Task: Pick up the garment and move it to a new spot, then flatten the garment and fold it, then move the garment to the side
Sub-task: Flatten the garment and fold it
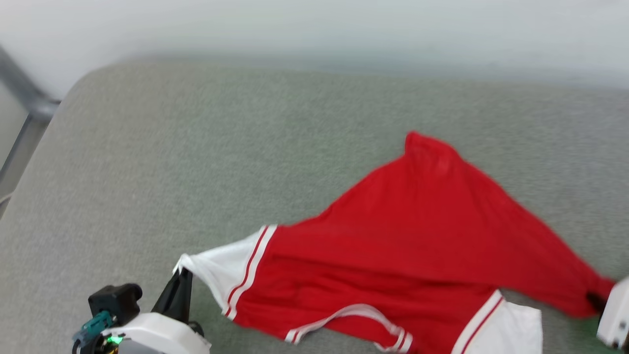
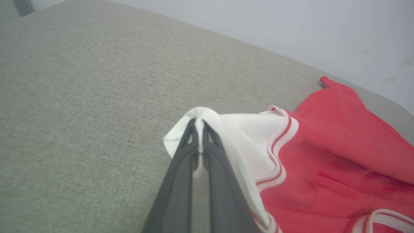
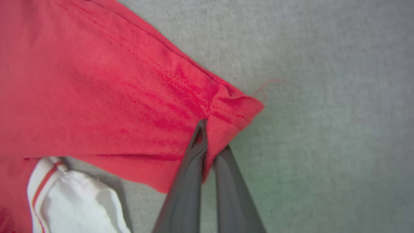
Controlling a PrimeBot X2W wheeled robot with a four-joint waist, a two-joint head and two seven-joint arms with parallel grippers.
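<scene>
The garment (image 1: 417, 236), a red jersey with white sleeves, lay spread over the right half of the grey fabric-covered surface (image 1: 196, 147), nearer its front edge than its far one and well apart from the rounded far left corner. It was drawn out between the two arms. The left gripper (image 1: 183, 275) stood near the front edge, left of the middle, its two dark fingers pressed together on the bunched tip of one white sleeve (image 1: 221, 270); in the left wrist view the left gripper (image 2: 199, 124) showed white cloth squeezed into the thin slit between the fingers (image 2: 181, 181) and folded over their tips. Beside that sleeve ran the red-and-white striped trim (image 2: 278, 152), then the red body. At the right edge of the head view the right gripper (image 1: 595, 301) met a narrow red corner of the shirt. In the right wrist view the right gripper (image 3: 212, 139) was closed on that stitched red hem corner (image 3: 236, 106), one finger lying on top of the cloth and the other's tip tucked under it. The second white sleeve (image 3: 74, 200) lay flat on the surface just below the stretched red cloth, close to the front edge (image 1: 516, 324). A red peak (image 1: 417, 142) of the shirt pointed towards the far edge. The striped neck trim (image 1: 344, 314) curved near the front edge. A grey metal bar (image 1: 29, 103) showed beyond the left edge. The head view was blurred, so whether the stretched cloth was off the surface could not be told
</scene>
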